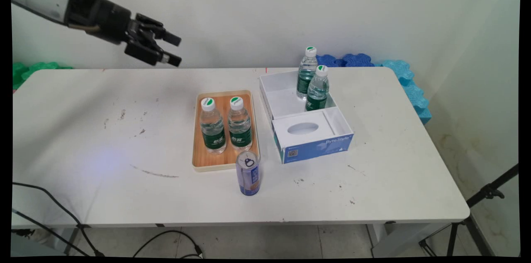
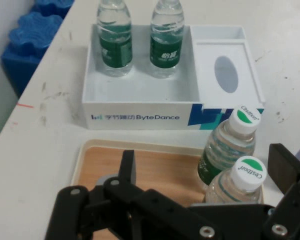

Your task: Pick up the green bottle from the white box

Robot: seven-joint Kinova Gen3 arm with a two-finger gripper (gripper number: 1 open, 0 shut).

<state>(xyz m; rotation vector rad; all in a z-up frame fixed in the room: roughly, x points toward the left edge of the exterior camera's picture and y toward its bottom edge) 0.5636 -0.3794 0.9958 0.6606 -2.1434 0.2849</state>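
end effector [image 1: 173, 49] up high at upper left, well above tabletop [image 1: 83, 138], fingers [image 1: 171, 39] spread apart, gripping nothing, touching nothing. nearest item below: wooden tray [image 1: 199, 155] w/ cream rim, mid tabletop. on tray, 2 water bottles upright side by side, nearly touching: left tray bottle [image 1: 212, 126] and right tray bottle [image 1: 239, 123], both white cap w/ green mark, green label. just off tray's near right corner, on bare tabletop: purple can [image 1: 248, 173], upright, pull tab on top. right of tray, apart from it: white box [image 1: 286, 101] w/ blue front, lettered bytestyle; near compartment covered by white insert w/ oval hole [image 1: 303, 128]; far compartment open, w/ 2 more upright bottles at its right side, back box bottle [image 1: 306, 73] and front box bottle [image 1: 318, 88], close together. blue foam mats [image 1: 408, 84] behind tabletop's far right corner, green foam mats [image 1: 33, 70] at far left by wall. black cables [image 1: 49, 209] hanging at near left edge; black tripod leg [image 1: 489, 192] at right. hand view: looking across tray [image 2: 85, 160] toward box [image 2: 140, 117], lettered bytedance on that side; tray bottle caps [image 2: 251, 170] at lower right.
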